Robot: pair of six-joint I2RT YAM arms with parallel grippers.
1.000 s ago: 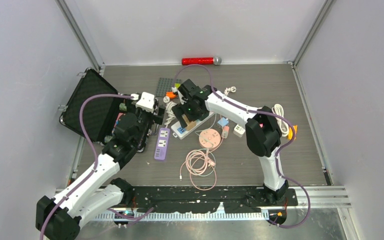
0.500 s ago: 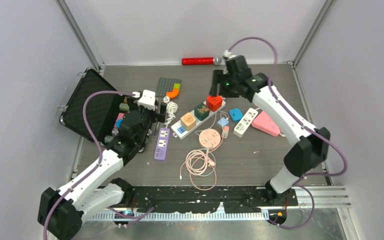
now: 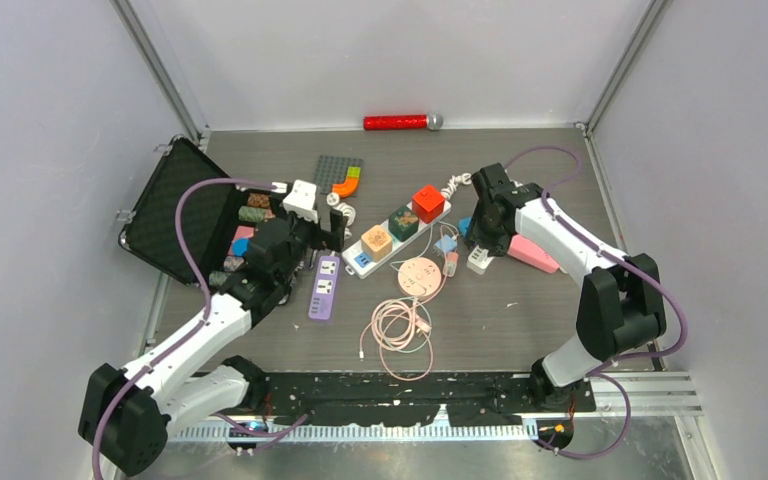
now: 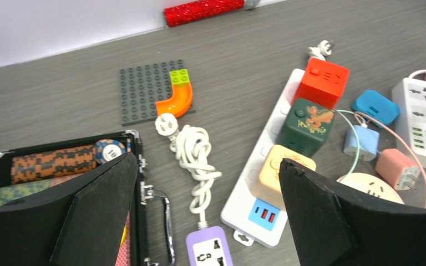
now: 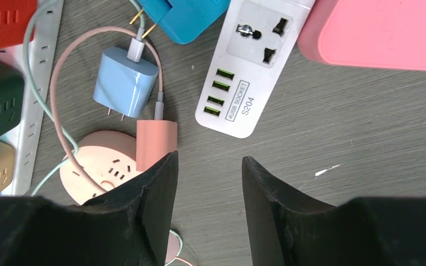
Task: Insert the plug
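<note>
We take the plug to be the small pink adapter with the pink cord, though the task does not say which one. It lies flat on the table, between the round pink socket and the white strip, near both.

The right gripper hangs over this place with its jaws apart and nothing between them. In the right wrist view, the gap stands over bare table. The plug is just to the left of it, beside the tip of the left finger. Its long axis runs along the fingers and across their closing line, so its narrow width would face the pads. We judge that a short shift toward the left arm's side is needed, then a descent. The pins seem to be under the finger; we cannot see them.

The left gripper is also wide open and empty, over the coiled white cord, well apart from the plug. The right arm is clearly the nearer one.
</note>
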